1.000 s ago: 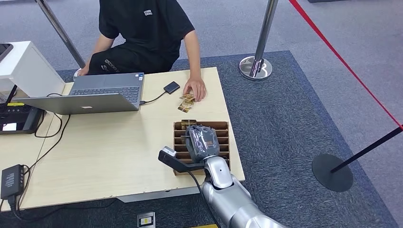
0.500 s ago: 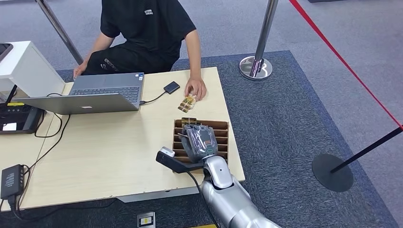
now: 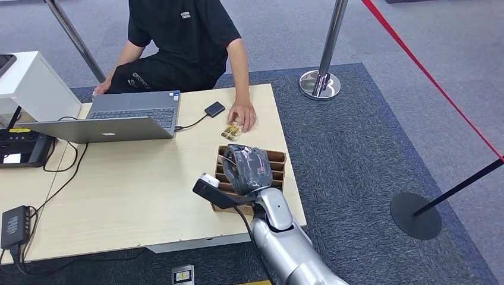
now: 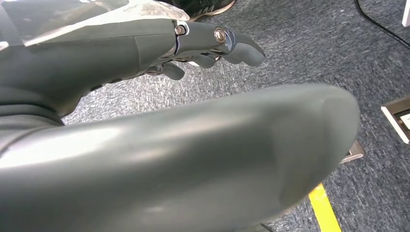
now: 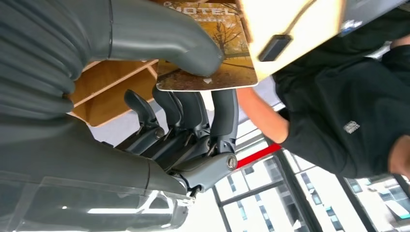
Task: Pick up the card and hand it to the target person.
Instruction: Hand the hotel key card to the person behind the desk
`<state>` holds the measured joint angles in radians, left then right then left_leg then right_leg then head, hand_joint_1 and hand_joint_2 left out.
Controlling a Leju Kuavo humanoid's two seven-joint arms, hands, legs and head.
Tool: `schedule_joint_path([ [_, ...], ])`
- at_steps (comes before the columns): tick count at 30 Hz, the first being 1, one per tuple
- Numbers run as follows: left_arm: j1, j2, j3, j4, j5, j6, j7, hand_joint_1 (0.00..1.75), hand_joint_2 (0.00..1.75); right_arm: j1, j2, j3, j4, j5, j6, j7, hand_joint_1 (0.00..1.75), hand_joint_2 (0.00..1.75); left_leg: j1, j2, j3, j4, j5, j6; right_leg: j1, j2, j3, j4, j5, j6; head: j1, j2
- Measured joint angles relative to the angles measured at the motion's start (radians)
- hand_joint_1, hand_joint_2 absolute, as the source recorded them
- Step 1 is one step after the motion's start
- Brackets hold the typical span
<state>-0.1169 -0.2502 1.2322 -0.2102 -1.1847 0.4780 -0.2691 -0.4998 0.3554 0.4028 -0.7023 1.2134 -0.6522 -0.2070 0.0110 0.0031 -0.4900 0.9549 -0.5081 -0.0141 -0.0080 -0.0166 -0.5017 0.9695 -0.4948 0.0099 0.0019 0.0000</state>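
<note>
A card printed with an autumn picture and the word HOTEL is pinched between the thumb and fingers of my right hand. In the head view that hand hovers over the far end of a wooden slotted box on the table, and it hides the card. The person in a black shirt sits behind the table, one hand resting by a few loose cards. My left hand hangs over grey carpet with its fingers apart and holds nothing.
An open laptop and a small black device on a cable lie on the light wooden table. Black gear sits at the table's left edge. A chrome post base and a black post base stand on the carpet to the right.
My right hand has risen from the box, tilting as it went. The person's hand has shifted slightly by the loose cards.
</note>
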Motion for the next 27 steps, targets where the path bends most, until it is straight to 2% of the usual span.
schedule_joint_path([
  [6, 0.000, 0.000, 0.000, 0.000, -0.002, 0.001, 0.005, 0.00, 0.00, 0.009, 0.000, 0.000, -0.074, -0.073, 0.053, -0.038, 1.53, 1.75, 0.000, 0.000, 0.000, 0.000, 0.000, 0.000, 0.000, 0.000, 0.000, 0.000, 0.000, 0.000, 0.000, 0.000],
  [11, 0.000, 0.000, 0.000, 0.000, -0.008, 0.002, 0.011, 0.00, 0.00, 0.010, 0.000, 0.005, -0.119, -0.082, 0.075, -0.042, 1.52, 1.75, 0.000, 0.000, 0.000, 0.000, 0.000, 0.000, 0.000, 0.000, 0.000, 0.000, 0.000, 0.000, 0.000, 0.000],
  [27, -0.002, 0.000, -0.004, 0.000, -0.017, 0.003, 0.018, 0.00, 0.00, -0.066, 0.000, 0.074, -0.112, -0.098, 0.098, 0.048, 1.53, 1.75, 0.000, 0.000, 0.000, 0.000, 0.000, 0.000, 0.000, 0.000, 0.000, 0.000, 0.000, 0.000, 0.000, 0.000],
])
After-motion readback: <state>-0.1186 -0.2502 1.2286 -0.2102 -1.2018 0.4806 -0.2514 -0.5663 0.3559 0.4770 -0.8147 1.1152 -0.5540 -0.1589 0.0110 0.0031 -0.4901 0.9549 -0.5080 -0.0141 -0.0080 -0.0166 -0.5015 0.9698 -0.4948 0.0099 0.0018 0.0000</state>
